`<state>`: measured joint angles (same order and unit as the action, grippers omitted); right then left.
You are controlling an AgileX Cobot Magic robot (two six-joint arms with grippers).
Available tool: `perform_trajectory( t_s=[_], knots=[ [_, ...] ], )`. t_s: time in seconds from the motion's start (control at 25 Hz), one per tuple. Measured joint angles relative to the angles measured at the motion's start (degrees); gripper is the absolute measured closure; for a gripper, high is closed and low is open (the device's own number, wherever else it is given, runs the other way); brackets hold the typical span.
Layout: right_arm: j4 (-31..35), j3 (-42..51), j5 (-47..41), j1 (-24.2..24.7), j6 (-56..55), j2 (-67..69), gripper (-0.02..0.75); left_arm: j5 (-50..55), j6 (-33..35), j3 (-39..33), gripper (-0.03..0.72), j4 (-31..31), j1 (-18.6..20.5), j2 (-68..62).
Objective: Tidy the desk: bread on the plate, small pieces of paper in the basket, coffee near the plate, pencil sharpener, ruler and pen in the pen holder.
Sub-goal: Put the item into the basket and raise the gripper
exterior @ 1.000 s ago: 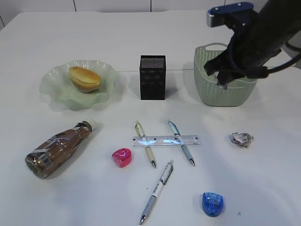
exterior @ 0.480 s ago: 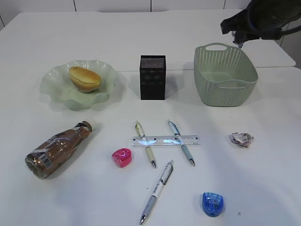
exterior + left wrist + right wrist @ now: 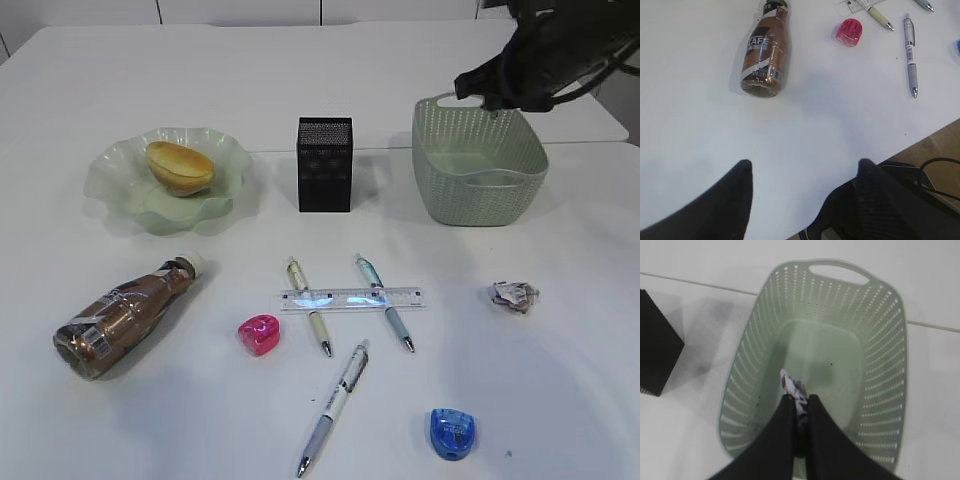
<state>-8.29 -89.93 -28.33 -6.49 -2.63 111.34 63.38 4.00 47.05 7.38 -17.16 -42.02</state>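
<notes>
My right gripper (image 3: 800, 399) is shut on a small crumpled piece of paper (image 3: 794, 389) and hangs over the sage-green basket (image 3: 880, 365); in the exterior view it (image 3: 490, 98) is above the basket's (image 3: 478, 165) far rim. Another paper ball (image 3: 513, 296) lies on the desk. The bread (image 3: 180, 167) sits on the wavy green plate (image 3: 120, 200). The coffee bottle (image 3: 125, 318) lies on its side. The ruler (image 3: 352, 298) rests across two pens (image 3: 308, 318) (image 3: 384, 315). A third pen (image 3: 333, 408) lies nearer the front. My left gripper (image 3: 805, 165) is open over bare desk.
The black mesh pen holder (image 3: 324, 165) stands between plate and basket. A pink sharpener (image 3: 260, 333) lies left of the pens and a blue sharpener (image 3: 452, 433) near the front edge. In the left wrist view the desk edge (image 3: 920, 142) and cables are close by.
The right arm rose from low over the basket's front, swung up and back, then dropped slightly toward the basket's far rim. Everything on the desk stayed in place.
</notes>
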Motion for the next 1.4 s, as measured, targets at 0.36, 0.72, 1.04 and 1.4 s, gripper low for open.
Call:
perform_trajectory(
  t_s=[0.36, 0.72, 1.04, 1.4],
  knots=[
    [-0.2, -7.6, 0.4, 1.2, -0.3, 8.9, 0.703, 0.0, 0.0, 0.0, 0.232, 0.0, 0.0, 0.0],
    [-1.0, -8.5, 3.2, 1.2, -0.3, 10.9, 0.644, 0.0, 0.0, 0.0, 0.232, 0.0, 0.0, 0.0],
    [-1.0, -8.5, 3.2, 1.4, -0.3, 11.2, 0.353, 0.0, 0.0, 0.0, 0.232, 0.0, 0.0, 0.0],
    [-2.2, -10.5, -8.3, 1.4, -0.3, 9.9, 0.341, 0.0, 0.0, 0.0, 0.232, 0.0, 0.0, 0.0]
  ],
)
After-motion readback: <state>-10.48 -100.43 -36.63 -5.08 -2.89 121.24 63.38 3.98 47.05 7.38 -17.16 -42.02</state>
